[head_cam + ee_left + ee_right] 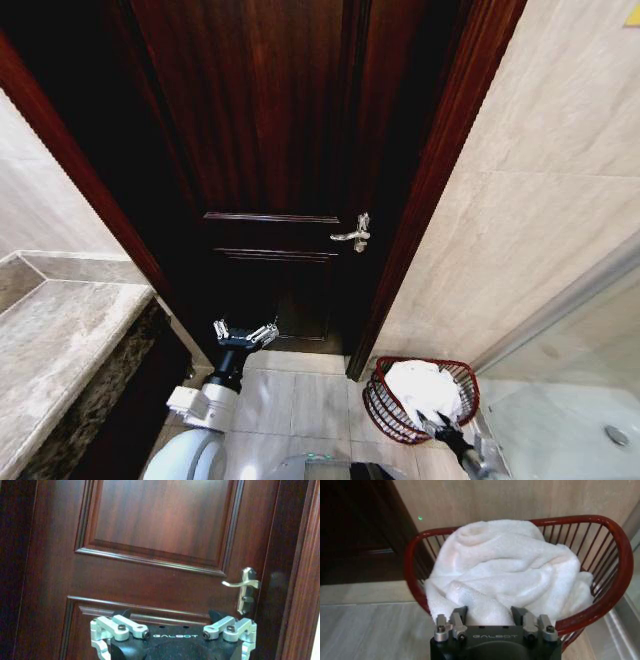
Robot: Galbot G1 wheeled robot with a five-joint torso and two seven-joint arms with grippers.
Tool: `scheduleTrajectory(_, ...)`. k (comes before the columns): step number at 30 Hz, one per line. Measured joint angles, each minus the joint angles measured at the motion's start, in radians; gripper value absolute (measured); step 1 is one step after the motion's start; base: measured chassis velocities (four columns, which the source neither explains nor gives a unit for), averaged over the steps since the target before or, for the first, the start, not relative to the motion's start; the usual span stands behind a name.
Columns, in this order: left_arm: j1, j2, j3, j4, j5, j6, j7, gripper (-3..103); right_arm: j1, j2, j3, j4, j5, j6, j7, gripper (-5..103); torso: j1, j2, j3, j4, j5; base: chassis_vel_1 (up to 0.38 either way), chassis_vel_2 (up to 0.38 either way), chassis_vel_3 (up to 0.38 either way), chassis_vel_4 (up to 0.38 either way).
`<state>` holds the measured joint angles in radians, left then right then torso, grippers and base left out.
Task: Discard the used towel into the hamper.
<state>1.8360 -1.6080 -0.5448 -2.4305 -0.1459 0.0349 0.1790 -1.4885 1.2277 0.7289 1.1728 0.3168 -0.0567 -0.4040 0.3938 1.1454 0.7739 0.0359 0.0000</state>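
The hamper (pixel 378 408) is a small dark red wire basket on the floor at the lower right, against the tiled wall. A white towel (pixel 425 385) is heaped inside it and rises above the rim. My right gripper (pixel 440 420) hangs over the hamper's near rim. In the right wrist view its fingers stand partly closed with a fold of the towel (pixel 505 566) just beyond them, so the right gripper (pixel 489 611) is still closing and not yet shut on it just inside the hamper (pixel 619 558). Held up in front of the door, my left gripper (pixel 245 333) (pixel 170 615) is open and empty.
A dark wooden door (pixel 270 150) with a silver lever handle (pixel 355 235) (pixel 245 583) stands closed straight ahead. A marble counter (pixel 60 340) runs along the left. A glass shower panel (pixel 570 390) borders the hamper on the right. Pale floor tiles lie between.
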Motion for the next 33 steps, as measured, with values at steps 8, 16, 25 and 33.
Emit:
scheduleTrajectory(8,0.0,0.0,0.0,0.0,0.0,0.0,0.0,100,0.047,-0.02,-0.017,-0.031,-0.002,-0.01,0.006,31,0.0,0.0,0.0,0.0,0.0,0.0,0.0,0.0,0.0)
scheduleTrajectory(16,0.0,0.0,0.0,0.0,0.0,0.0,0.0,100,0.186,-0.028,-0.058,-0.157,-0.039,-0.032,0.014,5,0.0,0.0,0.0,0.0002,0.0001,0.0,0.0,0.0,0.0)
scheduleTrajectory(25,0.0,0.0,0.0,0.0,0.0,0.0,0.0,100,0.365,0.0,-0.102,-0.343,-0.156,-0.049,0.027,2,0.0,0.0,0.0,0.0001,-0.0002,0.0,0.0,0.0,0.0)
scheduleTrajectory(33,0.0,0.0,0.0,0.0,0.0,0.0,0.0,100,0.541,0.059,-0.084,-0.656,-0.32,0.041,0.039,2,0.0,0.0,0.0,0.0001,0.0,0.0,0.0,0.0,0.0)
